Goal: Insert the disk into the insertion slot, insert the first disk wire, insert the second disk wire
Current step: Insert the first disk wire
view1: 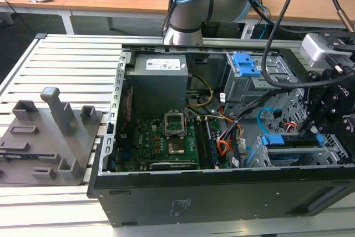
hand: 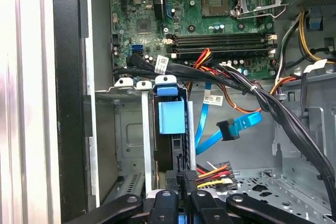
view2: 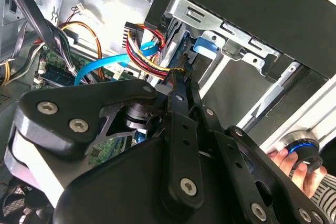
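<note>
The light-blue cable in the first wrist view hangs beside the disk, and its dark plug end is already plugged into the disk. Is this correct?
Not quite. In the first wrist view the light-blue cable does hang beside the disk, but its dark plug end is not plugged into the disk: it hangs free, apart from it.

the computer case [view1: 222, 198] lies on the bench [view1: 72, 59], a fixture tray [view1: 50, 137] beside it at the exterior view's left. inside, the motherboard [view1: 161, 142] sits before the power supply [view1: 158, 81]. the disk [hand: 167, 153] sits in the insertion slot [hand: 131, 145], the second disk wire [hand: 241, 126] just beside it, the first disk wire [hand: 214, 173] at its end.
</note>
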{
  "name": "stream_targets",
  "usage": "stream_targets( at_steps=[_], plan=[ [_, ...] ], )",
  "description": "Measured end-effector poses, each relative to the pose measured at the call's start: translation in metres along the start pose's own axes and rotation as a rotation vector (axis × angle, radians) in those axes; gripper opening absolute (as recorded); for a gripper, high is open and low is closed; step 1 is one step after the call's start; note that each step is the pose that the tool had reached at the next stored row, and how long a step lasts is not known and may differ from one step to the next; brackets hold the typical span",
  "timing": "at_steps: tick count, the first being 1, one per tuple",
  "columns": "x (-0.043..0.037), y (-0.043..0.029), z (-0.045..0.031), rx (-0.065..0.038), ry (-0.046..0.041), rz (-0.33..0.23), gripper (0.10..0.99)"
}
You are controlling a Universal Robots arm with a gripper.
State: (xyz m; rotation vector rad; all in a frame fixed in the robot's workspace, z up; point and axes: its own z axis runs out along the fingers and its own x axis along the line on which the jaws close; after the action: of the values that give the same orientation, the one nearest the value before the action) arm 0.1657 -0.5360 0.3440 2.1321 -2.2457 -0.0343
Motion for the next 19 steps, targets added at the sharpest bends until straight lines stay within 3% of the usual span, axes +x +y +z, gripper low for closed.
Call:
stream_targets(
  at_steps=[13, 19],
  plan=[
    [-0.0004, -0.0023, 0.0033, 0.0, 0.0004, 0.0, 0.165],
    [-0.005, -0.0021, 0.0032, 0.0, 0.0011, -0.002, 0.165]
  ],
)
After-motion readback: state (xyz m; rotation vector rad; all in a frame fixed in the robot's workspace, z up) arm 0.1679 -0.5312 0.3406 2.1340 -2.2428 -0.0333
